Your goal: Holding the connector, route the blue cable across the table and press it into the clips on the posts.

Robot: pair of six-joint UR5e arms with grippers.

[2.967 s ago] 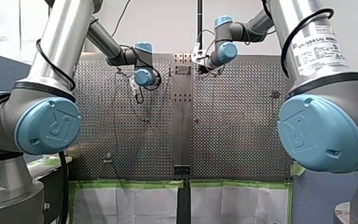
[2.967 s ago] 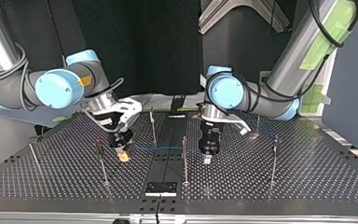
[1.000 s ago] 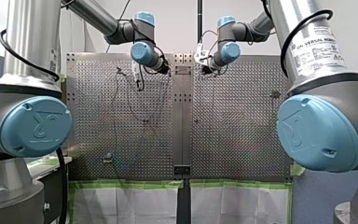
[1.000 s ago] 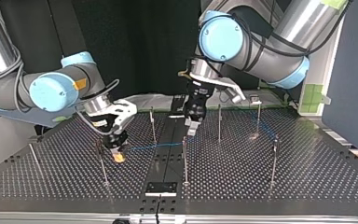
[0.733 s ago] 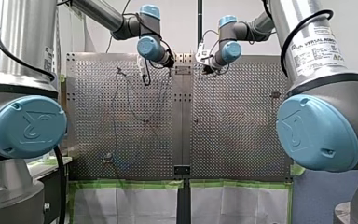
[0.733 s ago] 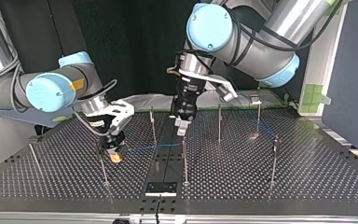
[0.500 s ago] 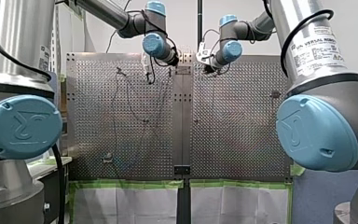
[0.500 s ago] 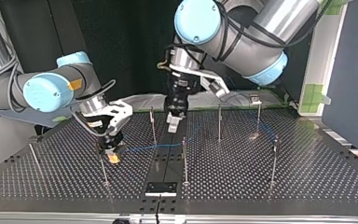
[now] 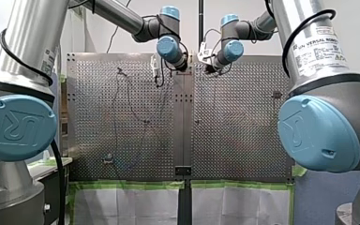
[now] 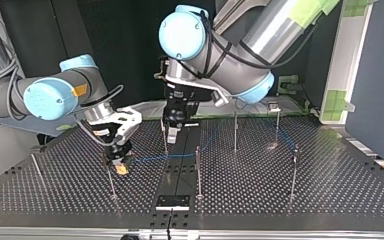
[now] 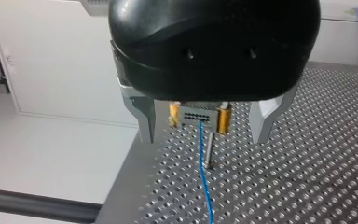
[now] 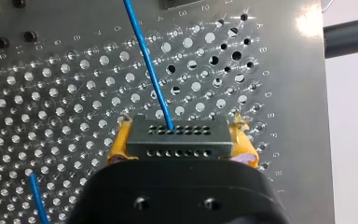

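1. Closest in, the right wrist view shows my right jaws clamped on a small grey block connector (image 12: 177,137) with two rows of holes. Their yellow pads (image 12: 242,142) press on its two short ends.
2. The connector's long axis lies straight across from pad to pad. Its holed face points ahead, away from the jaws.
3. A thin blue cable (image 12: 147,65) leaves that face near the middle and runs ahead of the jaws over the perforated metal bench (image 12: 51,84), slanting to one side. A second stretch of blue (image 12: 36,198) shows low beside the jaws; I cannot tell where it joins.
4. In the top view the right jaws hang low over the bench, tilted, with the connector just beside a thin metal post (image 10: 111,180). I cannot tell whether they touch.
5. From the right jaws the cable stretches nearly level, clear of the bench, to the upper part of a middle post (image 10: 197,170). Any clip there is too small to make out. Past it the cable slants on toward a far post (image 10: 235,132).
6. In the left wrist view my left jaws are spread wide and hold nothing, with the metal fingers (image 11: 142,119) standing far apart. Between them and further ahead sits the connector, a yellow pad at each end and its long axis level. The cable drops from its holed face back under the left jaws, and a post stands just below it.
7. In the top view the left jaws point down, their tips beside the upper half of a back post (image 10: 164,135). That is beyond the right jaws and apart from the connector.
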